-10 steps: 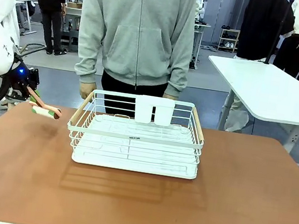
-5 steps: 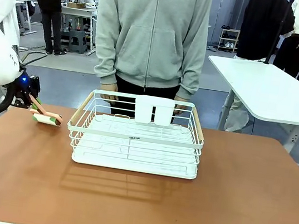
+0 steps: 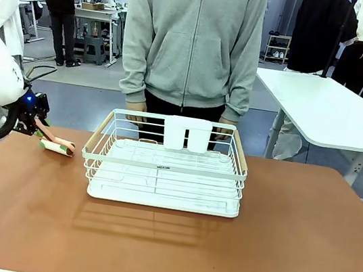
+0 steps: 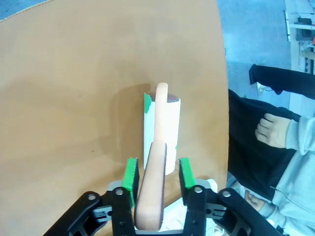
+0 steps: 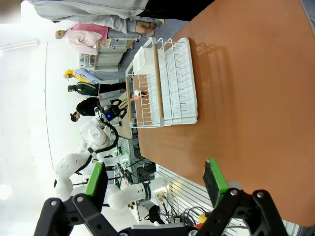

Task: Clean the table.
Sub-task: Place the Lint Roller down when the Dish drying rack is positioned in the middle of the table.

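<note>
Left claw (image 4: 156,173) releases lint roller (image 4: 161,129) on table (image 4: 74,88).

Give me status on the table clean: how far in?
Near the end. The left hand is letting go of the lint roller's handle, roll head down on the table at its far left edge beside the wire rack. The right hand is open, holding nothing. No wiped area is distinguishable, but little looks left to do.

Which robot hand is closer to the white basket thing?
The left. Its end effector is letting go of a lint roller on the table, just off the white wire rack's left end. The right end effector hangs open above the table, well back from the rack.
</note>
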Available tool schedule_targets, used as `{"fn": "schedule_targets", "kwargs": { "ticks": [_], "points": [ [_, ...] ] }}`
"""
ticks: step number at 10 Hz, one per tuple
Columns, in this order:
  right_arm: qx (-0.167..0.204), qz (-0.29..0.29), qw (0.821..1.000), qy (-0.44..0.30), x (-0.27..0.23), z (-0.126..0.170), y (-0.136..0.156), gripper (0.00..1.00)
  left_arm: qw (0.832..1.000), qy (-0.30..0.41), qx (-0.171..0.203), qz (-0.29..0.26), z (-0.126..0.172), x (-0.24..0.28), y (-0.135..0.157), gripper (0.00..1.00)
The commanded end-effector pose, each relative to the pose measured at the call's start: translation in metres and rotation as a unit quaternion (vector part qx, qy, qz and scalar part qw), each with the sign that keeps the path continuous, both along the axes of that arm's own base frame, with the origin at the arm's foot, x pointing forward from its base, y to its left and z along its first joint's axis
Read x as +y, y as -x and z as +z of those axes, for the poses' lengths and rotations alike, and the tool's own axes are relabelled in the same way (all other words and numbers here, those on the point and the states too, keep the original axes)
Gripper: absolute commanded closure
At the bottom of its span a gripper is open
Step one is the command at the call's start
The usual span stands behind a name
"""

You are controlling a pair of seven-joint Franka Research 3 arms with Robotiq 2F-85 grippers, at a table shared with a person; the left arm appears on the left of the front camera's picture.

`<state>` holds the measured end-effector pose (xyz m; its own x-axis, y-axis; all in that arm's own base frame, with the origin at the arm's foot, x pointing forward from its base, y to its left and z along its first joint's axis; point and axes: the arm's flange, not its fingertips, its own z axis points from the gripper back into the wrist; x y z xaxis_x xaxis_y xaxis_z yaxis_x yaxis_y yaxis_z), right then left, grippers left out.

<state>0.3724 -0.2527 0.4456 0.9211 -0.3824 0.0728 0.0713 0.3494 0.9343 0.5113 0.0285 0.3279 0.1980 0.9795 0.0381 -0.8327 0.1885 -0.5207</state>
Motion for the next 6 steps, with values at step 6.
{"fn": "schedule_targets", "kwargs": {
  "ticks": [6],
  "points": [
    [-0.008,0.002,1.0,-0.002,0.001,0.002,0.001,0.0,1.0,-0.021,0.001,-0.013,0.037,-0.008,0.063,0.0]
  ]
}}
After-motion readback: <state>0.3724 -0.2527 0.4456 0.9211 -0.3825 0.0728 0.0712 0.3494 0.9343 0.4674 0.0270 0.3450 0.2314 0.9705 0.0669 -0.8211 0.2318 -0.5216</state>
